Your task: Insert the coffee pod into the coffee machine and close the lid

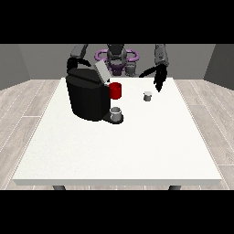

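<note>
A black coffee machine (87, 96) stands on the white table (123, 146) at the view's left, its grey lid (101, 72) tilted up and open. A small grey coffee pod (147, 96) sits on the table to the right of the machine. The hand at the view's right (159, 78) hangs above and just behind the pod, fingers pointing down and relaxed, not touching it. The hand at the view's left (73, 63) is behind the machine's top, mostly hidden.
A red pod holder juts out from the right side of the machine. A grey cup (116, 114) sits on the machine's drip base at the front. The table's front half spreads wide towards the camera.
</note>
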You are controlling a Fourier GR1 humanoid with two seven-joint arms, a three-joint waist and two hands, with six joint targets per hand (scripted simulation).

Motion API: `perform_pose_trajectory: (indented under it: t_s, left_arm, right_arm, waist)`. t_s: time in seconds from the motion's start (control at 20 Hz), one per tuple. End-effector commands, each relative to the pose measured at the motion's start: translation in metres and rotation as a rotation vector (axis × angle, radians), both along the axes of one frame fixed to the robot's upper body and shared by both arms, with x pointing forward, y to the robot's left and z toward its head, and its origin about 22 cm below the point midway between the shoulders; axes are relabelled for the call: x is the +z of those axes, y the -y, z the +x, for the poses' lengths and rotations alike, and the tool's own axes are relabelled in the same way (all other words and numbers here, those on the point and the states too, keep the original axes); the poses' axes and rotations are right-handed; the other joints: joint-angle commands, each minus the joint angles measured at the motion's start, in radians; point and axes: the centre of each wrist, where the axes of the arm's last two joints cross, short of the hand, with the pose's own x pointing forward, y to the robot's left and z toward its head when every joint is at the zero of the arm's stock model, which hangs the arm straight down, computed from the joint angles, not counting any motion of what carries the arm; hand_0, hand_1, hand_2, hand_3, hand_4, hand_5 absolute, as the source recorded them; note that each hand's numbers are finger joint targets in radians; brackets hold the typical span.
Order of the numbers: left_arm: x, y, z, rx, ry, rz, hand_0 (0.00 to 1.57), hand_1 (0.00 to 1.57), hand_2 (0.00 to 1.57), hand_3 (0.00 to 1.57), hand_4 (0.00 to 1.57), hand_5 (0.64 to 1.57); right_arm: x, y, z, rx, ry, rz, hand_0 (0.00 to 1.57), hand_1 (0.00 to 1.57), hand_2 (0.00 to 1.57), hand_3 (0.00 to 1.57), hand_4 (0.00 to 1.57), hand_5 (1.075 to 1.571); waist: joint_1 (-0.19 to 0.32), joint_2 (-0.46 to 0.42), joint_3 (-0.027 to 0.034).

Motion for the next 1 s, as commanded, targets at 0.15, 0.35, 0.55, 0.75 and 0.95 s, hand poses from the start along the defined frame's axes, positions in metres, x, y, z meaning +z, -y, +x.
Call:
perform_pose_trajectory:
  t_s: [0.15, 0.35, 0.55, 0.75, 0.95]
  left_arm:
    - [-0.004, -0.024, 0.024, 0.049, 0.0, 0.229, 0.0, 0.0, 0.0, 0.0, 0.0, 1.571]
    - [-0.01, -0.04, 0.034, 0.059, -0.057, 0.251, 0.0, 0.0, 0.0, 0.0, 0.0, 1.571]
    - [-0.001, -0.048, 0.047, 0.045, -0.11, 0.309, 0.0, 0.0, 0.0, 0.0, 0.0, 1.571]
    - [0.003, -0.054, 0.06, 0.011, -0.151, 0.353, 0.0, 0.0, 0.0, 0.0, 0.0, 1.571]
    - [-0.009, -0.021, 0.066, -0.032, -0.171, 0.388, 0.0, 0.0, 0.0, 0.0, 0.0, 1.571]
  right_arm:
    - [0.028, -0.015, 0.021, 0.038, 0.02, -0.015, 0.0, 0.0, 0.0, 0.0, 0.48, 1.571]
    - [0.005, -0.014, 0.011, 0.002, 0.007, -0.031, 0.0, 0.0, 0.0, 0.0, 0.45, 1.571]
    - [0.016, 0.0, 0.029, -0.011, 0.037, -0.024, 0.0, 0.0, 0.0, 0.0, 0.52, 1.571]
    - [0.031, -0.023, 0.037, -0.007, 0.042, -0.047, 0.0, 0.0, 0.0, 0.0, 0.35, 1.571]
    - [-0.004, -0.016, 0.038, -0.02, 0.03, -0.029, 0.0, 0.0, 0.0, 0.0, 0.32, 1.571]
  waist:
    - [-0.045, 0.108, -0.0008]
    - [-0.055, 0.113, -0.0002]
    - [-0.055, 0.139, 0.0]
    - [-0.06, 0.162, -0.0006]
    - [-0.031, 0.142, 0.0003]
